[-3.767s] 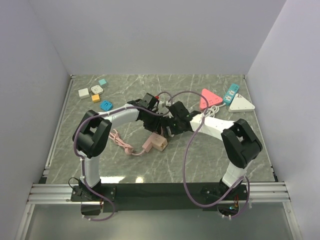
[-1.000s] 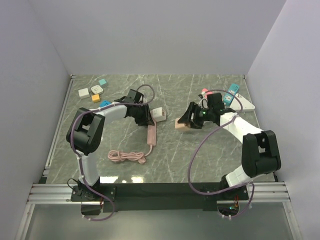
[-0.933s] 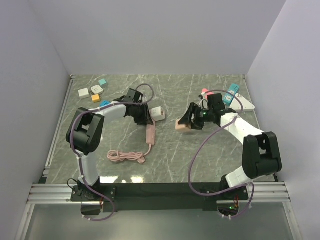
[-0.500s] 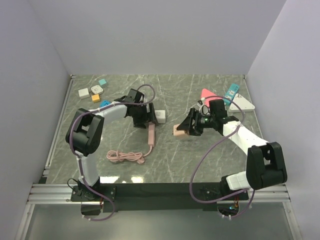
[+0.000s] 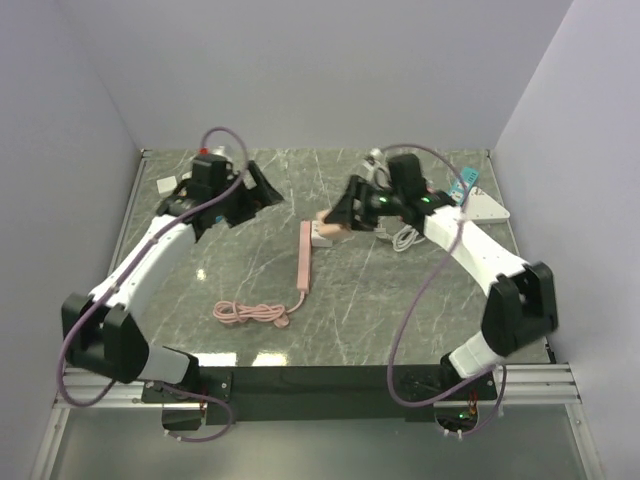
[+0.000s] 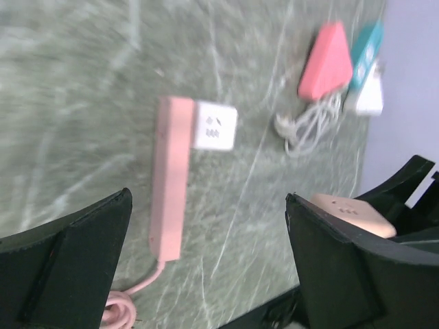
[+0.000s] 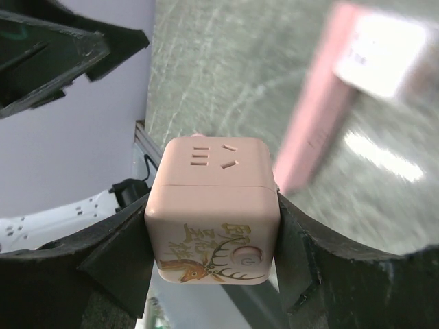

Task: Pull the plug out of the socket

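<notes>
The pink cube socket [image 7: 214,205] with a deer print is clamped in my right gripper [image 7: 214,226], held above the table [image 5: 340,300]. From above, the socket [image 5: 328,219] and right gripper [image 5: 338,213] hang near the table's middle back. The pink bar-shaped plug [image 5: 304,256] lies flat on the table, apart from the socket, its cable coiled [image 5: 250,313] nearer the front. My left gripper [image 5: 262,188] is raised at the back left, open and holding nothing. In the left wrist view the plug [image 6: 170,179] lies far below the left gripper [image 6: 208,205].
A white cube [image 5: 322,237] lies against the plug's far end. At the back right are a white cable [image 5: 405,238], a teal strip [image 5: 465,182] and a white triangular block [image 5: 485,208]. A pink triangle [image 6: 324,60] shows in the left wrist view. A small white block [image 5: 163,185] sits back left.
My left gripper opened, let go of the plug and rose to the back left. The right gripper lifted the socket. The plug now lies on the table.
</notes>
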You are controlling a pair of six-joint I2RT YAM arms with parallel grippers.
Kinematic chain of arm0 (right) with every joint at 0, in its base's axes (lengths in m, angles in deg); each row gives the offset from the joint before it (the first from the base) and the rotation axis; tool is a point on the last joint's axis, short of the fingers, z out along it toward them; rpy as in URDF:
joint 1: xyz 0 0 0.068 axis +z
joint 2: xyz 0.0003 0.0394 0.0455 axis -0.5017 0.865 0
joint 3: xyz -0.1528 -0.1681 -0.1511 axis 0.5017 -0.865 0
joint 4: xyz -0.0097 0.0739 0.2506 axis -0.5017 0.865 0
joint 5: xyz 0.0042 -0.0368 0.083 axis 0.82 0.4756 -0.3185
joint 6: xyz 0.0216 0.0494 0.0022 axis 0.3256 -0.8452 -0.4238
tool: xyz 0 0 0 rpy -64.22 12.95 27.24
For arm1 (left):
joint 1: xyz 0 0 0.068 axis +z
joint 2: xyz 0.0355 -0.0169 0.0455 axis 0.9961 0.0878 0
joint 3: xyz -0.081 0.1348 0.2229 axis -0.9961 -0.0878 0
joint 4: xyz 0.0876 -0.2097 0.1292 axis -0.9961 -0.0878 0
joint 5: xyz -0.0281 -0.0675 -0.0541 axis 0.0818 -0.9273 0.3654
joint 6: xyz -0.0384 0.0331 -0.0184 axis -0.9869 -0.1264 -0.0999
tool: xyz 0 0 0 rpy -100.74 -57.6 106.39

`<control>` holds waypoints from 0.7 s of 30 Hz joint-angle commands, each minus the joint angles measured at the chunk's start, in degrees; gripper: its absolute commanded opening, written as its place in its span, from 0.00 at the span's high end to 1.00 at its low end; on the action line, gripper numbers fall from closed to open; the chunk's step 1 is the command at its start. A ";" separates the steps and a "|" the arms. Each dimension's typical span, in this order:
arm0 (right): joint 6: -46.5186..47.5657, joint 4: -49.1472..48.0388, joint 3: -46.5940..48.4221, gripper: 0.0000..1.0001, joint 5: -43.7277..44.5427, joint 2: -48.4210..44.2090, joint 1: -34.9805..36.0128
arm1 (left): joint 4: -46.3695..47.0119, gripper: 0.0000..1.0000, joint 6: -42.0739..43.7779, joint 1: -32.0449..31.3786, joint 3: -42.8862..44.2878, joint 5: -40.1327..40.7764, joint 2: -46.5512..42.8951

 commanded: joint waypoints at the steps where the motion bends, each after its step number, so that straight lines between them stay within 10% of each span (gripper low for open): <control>1: 1.11 3.34 11.17 1.00 5.07 7.44 8.01 | -1.51 0.01 -3.35 4.38 -3.56 3.54 -5.78; 12: -12.32 -3.04 32.18 0.99 12.11 35.41 20.59 | -3.35 0.01 -2.29 10.36 -12.00 0.37 -13.52; 21: -27.00 -5.96 43.07 0.64 17.74 46.48 21.04 | -3.53 0.00 -2.73 10.72 -15.52 0.19 -16.69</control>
